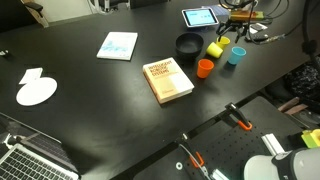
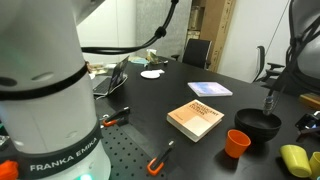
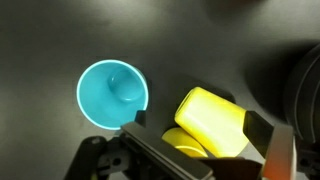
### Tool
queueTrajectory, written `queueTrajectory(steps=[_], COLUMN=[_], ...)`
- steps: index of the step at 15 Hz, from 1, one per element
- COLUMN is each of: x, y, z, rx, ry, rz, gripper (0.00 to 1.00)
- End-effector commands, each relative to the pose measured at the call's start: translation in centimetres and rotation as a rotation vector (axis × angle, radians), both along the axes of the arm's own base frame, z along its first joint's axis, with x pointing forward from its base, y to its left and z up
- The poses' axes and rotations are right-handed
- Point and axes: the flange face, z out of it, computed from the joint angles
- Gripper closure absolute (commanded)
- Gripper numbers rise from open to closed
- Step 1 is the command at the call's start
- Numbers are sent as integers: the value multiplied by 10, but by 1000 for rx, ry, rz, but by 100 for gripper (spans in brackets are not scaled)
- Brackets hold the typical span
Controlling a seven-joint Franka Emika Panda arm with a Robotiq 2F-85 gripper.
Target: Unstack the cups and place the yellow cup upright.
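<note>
Tabletop point(image 1: 90, 70): dark, smooth and flat; a cup lying on its side here can roll if nudged, and a second yellow cup stands right beside it, with the bowl and the blue cup also near

Pincer point(image 3: 196, 124): jaws apart, one on either side of the yellow cup point(image 3: 212, 115) in the wrist view; whether they touch it I cannot tell; a grip across the tapered wall may slip and squeeze the cup out sideways, and a cup let go while askew would likely tip over again

Book point(image 1: 168, 80): flat, close beside the orange cup; no hazard

Bowl point(image 1: 188, 44): near the yellow cup; a rolling cup or a wide swing could bump it

Blue cup point(image 3: 112, 93): upright, mouth up, just beside the yellow cup; one finger shows close to its rim, so closing or turning the wrist could knock it over

Orange cup point(image 1: 205, 68): upright, apart from the other three, toward the book; least likely to be hit

Yellow cup: on the tabletop between bowl and blue cup, unstacked but on its side; long axis level with the tabletop and diagonal in the wrist view; the wider lower-right end looks like the mouth, so the base would point to the upper left; it needs tipping up onto that base
</note>
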Motion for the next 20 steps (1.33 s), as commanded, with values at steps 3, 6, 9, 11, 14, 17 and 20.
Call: queueTrajectory(steps=[3, 6, 9, 11, 14, 17, 20], x=[30, 43, 43, 41, 41, 50, 63], y=[36, 46, 44, 43, 44, 50, 51], z=[21, 22, 27, 26, 16, 5, -3], rx=[-49, -109, -173, -209, -226, -243, -284], ry=[0, 2, 23, 53, 99, 115, 98], rz=[-99, -259, -407, -495, -569, -608, -623], gripper=[0, 0, 0, 0, 0, 0, 0])
